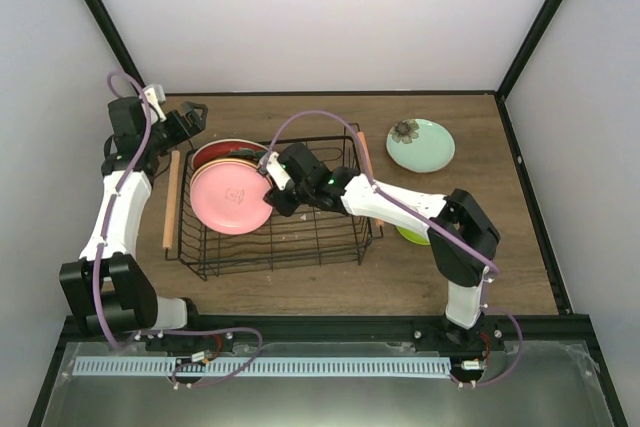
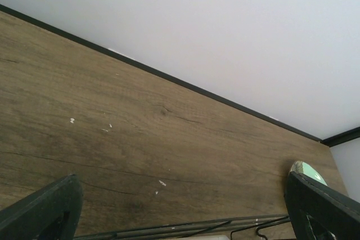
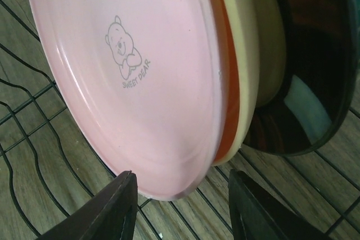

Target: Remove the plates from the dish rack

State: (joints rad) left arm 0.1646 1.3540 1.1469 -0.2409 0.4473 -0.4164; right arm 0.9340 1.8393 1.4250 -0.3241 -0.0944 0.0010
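The wooden table (image 1: 300,292) carries the black wire dish rack (image 1: 285,267). At the rack's left end five plates lean together on edge: the pink plate (image 3: 140,82) with a bear print is in front, then the orange plate (image 3: 226,82), the beige plate (image 3: 247,54), the black plate and the red plate (image 1: 222,146) at the back. The mint flower plate (image 1: 420,145) lies right of the rack's far corner. The lime green plate (image 1: 412,236) lies just right of the rack, mostly under the right arm. The right gripper (image 3: 181,184) is inside the rack, its fingers parted around the pink plate's right rim and not clamped. The left gripper (image 2: 181,195) is beyond the rack's far left corner, spread wide and empty.
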